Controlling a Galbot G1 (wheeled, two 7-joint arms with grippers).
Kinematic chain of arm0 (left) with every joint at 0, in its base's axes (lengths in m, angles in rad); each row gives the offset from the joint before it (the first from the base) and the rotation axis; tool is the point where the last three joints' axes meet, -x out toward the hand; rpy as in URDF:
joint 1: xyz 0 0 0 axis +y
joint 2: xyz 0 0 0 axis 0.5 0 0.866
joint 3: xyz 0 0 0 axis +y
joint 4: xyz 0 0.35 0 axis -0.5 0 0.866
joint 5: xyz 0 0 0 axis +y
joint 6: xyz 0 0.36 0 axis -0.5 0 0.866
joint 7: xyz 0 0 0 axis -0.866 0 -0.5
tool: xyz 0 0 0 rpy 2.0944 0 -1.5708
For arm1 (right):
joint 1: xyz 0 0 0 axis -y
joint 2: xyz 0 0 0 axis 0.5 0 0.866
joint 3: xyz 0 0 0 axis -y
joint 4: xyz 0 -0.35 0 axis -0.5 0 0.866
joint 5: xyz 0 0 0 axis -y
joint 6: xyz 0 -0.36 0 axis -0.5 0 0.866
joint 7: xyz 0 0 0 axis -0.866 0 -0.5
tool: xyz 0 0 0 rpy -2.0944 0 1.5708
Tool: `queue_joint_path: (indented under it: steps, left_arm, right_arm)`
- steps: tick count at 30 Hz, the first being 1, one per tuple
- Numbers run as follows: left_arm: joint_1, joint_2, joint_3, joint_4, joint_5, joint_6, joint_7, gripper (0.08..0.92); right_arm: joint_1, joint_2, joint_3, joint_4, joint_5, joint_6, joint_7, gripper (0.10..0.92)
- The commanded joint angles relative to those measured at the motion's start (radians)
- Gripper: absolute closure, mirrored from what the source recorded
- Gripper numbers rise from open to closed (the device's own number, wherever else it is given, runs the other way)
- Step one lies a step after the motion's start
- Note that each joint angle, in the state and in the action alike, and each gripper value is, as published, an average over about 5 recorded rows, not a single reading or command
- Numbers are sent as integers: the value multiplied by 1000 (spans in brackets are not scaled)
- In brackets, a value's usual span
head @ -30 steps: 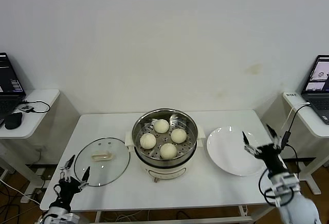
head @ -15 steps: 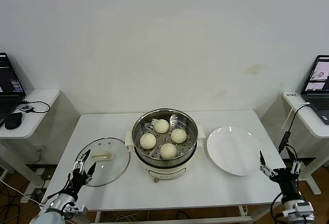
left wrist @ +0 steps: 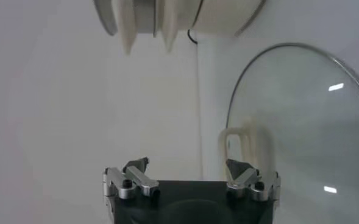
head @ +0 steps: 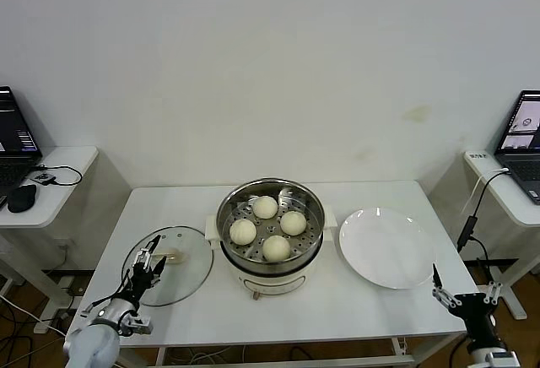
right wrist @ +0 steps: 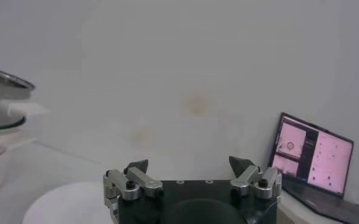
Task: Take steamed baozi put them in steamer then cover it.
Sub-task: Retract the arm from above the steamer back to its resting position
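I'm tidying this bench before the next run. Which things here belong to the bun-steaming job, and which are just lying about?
Job:
- four cream-white round dough buns
- shiny round steel steamer pot
- clear round glass lid
- left tool, open over the lid
- right tool, open, off the table's corner

Lying about:
- flat white plate
- open laptops
- black mouse

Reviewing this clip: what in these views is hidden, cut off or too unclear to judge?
- Left wrist view: steamer cut by the frame edge; baozi unseen.
- Left wrist view: cover runs off frame; its handle is partly behind the left hand.
- Head view: right hand at the frame's bottom edge, arm cut off.
- Right wrist view: plate cropped.
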Motion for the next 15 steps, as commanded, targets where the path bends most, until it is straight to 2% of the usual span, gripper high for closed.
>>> queue_joint_path:
  steps: [1,15]
  left_arm:
    - [-93,0,43,96,23,0,-2,177]
    - [-154,-8,54,164,25,7,-4,177]
  right_arm:
    - [-22,10,14,2,-5,7,0,203]
    - [-20,10,2,-27,-16,18,-5,203]
